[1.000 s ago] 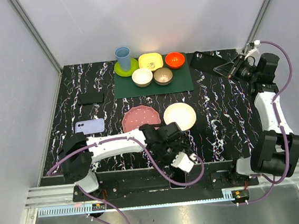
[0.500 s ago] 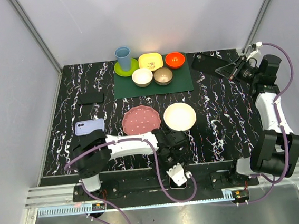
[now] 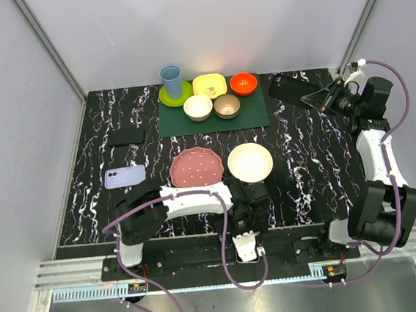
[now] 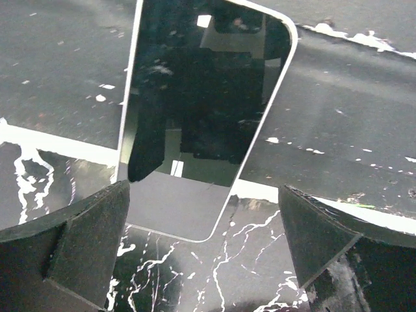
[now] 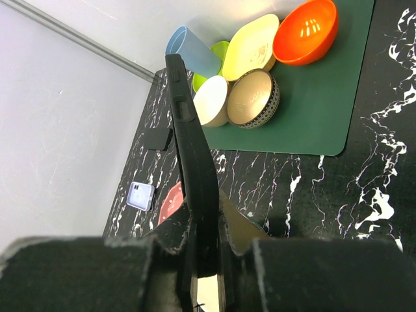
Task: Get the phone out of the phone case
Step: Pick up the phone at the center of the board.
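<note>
phone (image 4: 195, 117) lies screen up across the near edge of the table (image 3: 304, 161), between our two arm bases. one end is over the marbled top and the other over the plain dark rail (image 4: 351, 117) in front. a pale rim runs round the glass, which we take to be the phone's own frame, so by our reading the phone is already out of its case. our left gripper (image 4: 205, 195) hangs right above it with its fingers spread wider than the phone, one on each side of the nearer end. whether the left finger touches the corner we cannot tell. we judge this placing lets the fingers close on the long sides

our right gripper (image 5: 201, 227) is well apart at the back right corner, clamped on one end of a thin black slab (image 5: 188, 130). we take that to be the phone case. it looks parked there, out of the left arm's way

the table is black with white veins. a green mat (image 3: 252, 111) at the back carries bowls (image 3: 198, 107) and a blue cup (image 3: 171, 78). a pink plate (image 3: 196, 166) and a cream plate (image 3: 250, 162) lie mid-table, and a lavender phone back (image 3: 124, 176) lies to the left, well apart from the work. plain grey walls (image 3: 203, 24) close in three sides
</note>
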Controlling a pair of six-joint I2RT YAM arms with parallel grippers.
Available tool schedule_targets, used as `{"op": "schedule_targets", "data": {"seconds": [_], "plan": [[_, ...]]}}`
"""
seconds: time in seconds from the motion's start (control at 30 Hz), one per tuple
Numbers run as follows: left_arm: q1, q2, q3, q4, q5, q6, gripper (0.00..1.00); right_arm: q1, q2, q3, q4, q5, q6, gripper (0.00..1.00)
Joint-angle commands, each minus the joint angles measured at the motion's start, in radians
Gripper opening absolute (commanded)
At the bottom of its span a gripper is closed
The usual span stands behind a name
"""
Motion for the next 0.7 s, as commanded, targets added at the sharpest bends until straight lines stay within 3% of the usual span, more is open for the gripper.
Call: {"op": "schedule_targets", "data": {"seconds": [0.0, 0.67], "plan": [[-0.024, 0.036, 0.044, -0.099, -0.014, 0.132, 0.99, -0.013, -0.035, 0.005, 0.025, -0.021, -0.025, 0.00], [-0.109, 0.116, 0.123, -0.106, -0.047, 0.077, 0.99, -0.018, -0.041, 0.000, 0.030, -0.059, -0.010, 0.00]]}}
